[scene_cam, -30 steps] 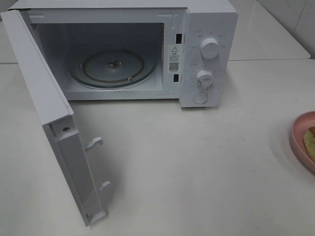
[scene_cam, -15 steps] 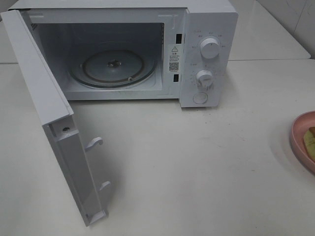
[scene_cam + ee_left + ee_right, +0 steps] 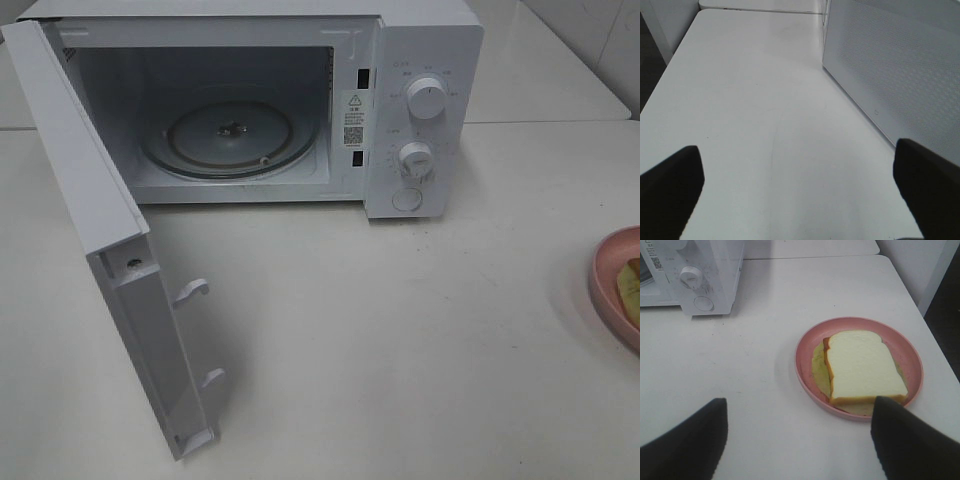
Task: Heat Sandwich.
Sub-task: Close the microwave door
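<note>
Overhead, a white bench point(image 3: 400, 330) fills the view, smooth and pale, with a seam running behind the microwave point(image 3: 300, 100) at the far side. Its door point(image 3: 110, 270) hangs wide open toward the near left, showing the glass turntable point(image 3: 230, 135) inside. At the right edge sits a pink plate point(image 3: 807, 347) carrying the sandwich point(image 3: 865, 367), well apart from the microwave. The right gripper point(image 3: 797, 440) hovers just near of the plate, jaws spread, grasping nothing. The left gripper point(image 3: 797, 185) is likewise spread and empty beside the door's outer face.
</note>
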### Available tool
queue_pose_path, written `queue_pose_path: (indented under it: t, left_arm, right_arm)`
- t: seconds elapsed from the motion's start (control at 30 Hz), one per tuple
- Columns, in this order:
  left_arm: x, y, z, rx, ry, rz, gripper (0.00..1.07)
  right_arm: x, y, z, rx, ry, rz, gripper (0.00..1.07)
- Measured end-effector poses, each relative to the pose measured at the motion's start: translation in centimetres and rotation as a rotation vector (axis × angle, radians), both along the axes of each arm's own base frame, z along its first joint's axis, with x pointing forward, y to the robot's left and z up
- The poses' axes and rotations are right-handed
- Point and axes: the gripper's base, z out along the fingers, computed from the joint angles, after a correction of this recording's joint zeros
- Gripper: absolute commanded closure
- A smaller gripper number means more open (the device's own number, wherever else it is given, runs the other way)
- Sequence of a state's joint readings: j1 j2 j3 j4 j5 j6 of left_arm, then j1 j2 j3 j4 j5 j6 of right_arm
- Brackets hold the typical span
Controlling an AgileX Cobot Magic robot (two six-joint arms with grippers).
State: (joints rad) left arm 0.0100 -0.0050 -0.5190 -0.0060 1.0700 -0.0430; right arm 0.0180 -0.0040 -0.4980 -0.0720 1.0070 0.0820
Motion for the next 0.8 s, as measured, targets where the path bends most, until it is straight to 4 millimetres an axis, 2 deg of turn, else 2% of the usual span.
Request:
queue_pose_path:
  t: [0.57,0.67,0.77,0.8]
  left_arm:
    - [0.0,0.0,0.2,-0.005,-0.003,-0.002,0.09]
    - [0.1,-0.1,0.7,-0.007,-0.003,-0.004,0.11]
    - [1.2,-0.1,1.3,-0.008,0.031,-0.004,0.22]
    - [1.2,-0.1,1.3,-0.008,0.031,-0.004,0.22]
  right_arm:
    - [0.0,0.0,0.0,0.0,0.0,0.0,0.31]
    - [0.0,0.0,0.0,0.0,0.0,0.0,0.31]
    - [0.0,0.0,0.0,0.0,0.0,0.0,0.31]
    - [0.0,0.0,0.0,0.0,0.0,0.0,0.31]
